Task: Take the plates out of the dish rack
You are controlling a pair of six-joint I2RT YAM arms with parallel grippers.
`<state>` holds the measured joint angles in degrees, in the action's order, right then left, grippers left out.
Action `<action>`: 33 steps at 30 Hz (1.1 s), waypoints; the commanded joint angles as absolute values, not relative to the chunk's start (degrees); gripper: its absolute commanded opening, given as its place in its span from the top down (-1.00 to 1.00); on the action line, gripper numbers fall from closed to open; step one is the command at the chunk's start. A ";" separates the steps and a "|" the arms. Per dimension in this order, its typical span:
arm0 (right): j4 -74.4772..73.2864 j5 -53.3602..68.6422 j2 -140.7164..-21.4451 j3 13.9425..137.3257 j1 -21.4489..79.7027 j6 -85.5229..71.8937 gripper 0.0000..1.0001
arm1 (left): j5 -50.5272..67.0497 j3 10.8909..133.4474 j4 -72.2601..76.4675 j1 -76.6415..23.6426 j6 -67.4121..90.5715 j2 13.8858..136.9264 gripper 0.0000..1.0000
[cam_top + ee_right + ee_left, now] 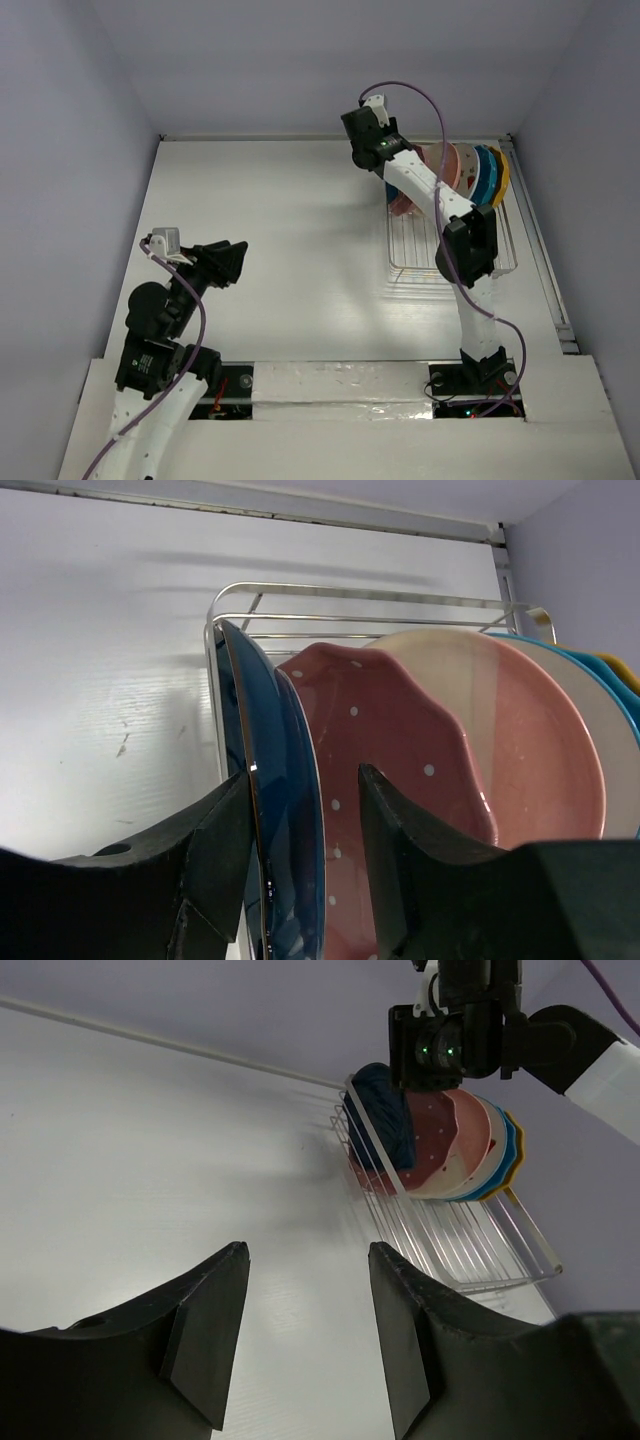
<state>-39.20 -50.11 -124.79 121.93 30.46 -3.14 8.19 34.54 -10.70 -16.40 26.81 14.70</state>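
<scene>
The wire dish rack point(455, 255) stands at the right of the table, with the plates upright at its far end. In the right wrist view, from the left, they are the dark blue plate point(275, 780), the pink dotted plate point(400, 720), the cream-and-pink plate point(520, 710), then the edges of a white, a teal point(628, 705) and an orange-yellow plate point(625, 667). My right gripper point(303, 775) is open, with its jaws on either side of the dark blue plate's rim. My left gripper point(238, 262) is open and empty over bare table at the left.
The rack's near half point(470, 1250) holds no plates. The table's back edge and wall run just behind the rack point(350, 588). A side rail point(545, 250) runs along the table's right edge beside the rack.
</scene>
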 commanded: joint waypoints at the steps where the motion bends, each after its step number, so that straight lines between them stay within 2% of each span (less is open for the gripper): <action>1: -35.78 -54.41 -124.89 120.59 29.89 -0.70 0.01 | 7.56 36.04 -8.88 -16.17 27.16 13.89 0.03; 7: -34.02 -54.23 -125.51 119.53 29.88 1.58 0.03 | 7.74 36.04 -8.88 -16.17 27.16 13.89 0.03; 10: -31.57 -54.84 -125.77 118.48 29.88 3.34 0.17 | 7.38 36.12 -9.05 -16.17 27.25 13.62 0.02; 11: -30.51 -55.02 -125.60 117.08 29.88 4.12 0.28 | 7.38 36.12 -9.14 -16.17 27.25 13.54 0.02; 13: -26.92 -54.67 -124.90 114.97 29.88 5.62 0.33 | 7.29 36.12 -9.05 -16.17 27.16 13.45 0.02; 14: -26.20 -54.93 -124.72 114.09 29.88 6.58 0.47 | 7.29 36.12 -9.05 -16.17 27.25 13.45 0.03; 16: -25.06 -56.68 -124.89 113.91 29.88 7.82 0.62 | 7.29 36.12 -9.14 -16.17 27.25 13.36 0.02; 17: -24.96 -57.12 -124.89 114.08 29.88 8.17 0.78 | 7.21 36.21 -9.05 -16.17 27.25 13.27 0.02; 20: -21.72 -58.44 -123.14 113.47 29.88 11.32 0.99 | 7.03 36.12 -9.31 -16.17 27.25 13.01 0.02; 24: -8.39 -63.54 -118.40 107.42 30.59 22.21 1.00 | 7.03 36.21 -9.14 -16.17 27.25 13.01 0.02; 26: 2.77 -63.90 -114.62 102.06 31.11 28.61 1.00 | 7.12 36.12 -9.14 -16.17 27.33 13.09 0.02; 33: 11.60 -65.57 -106.53 99.49 32.25 33.13 1.00 | 6.94 36.04 -9.14 -16.17 27.42 12.92 0.03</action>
<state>-3.75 -59.00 -118.19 97.06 31.70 25.41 7.22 34.54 -11.00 -16.40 27.14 13.56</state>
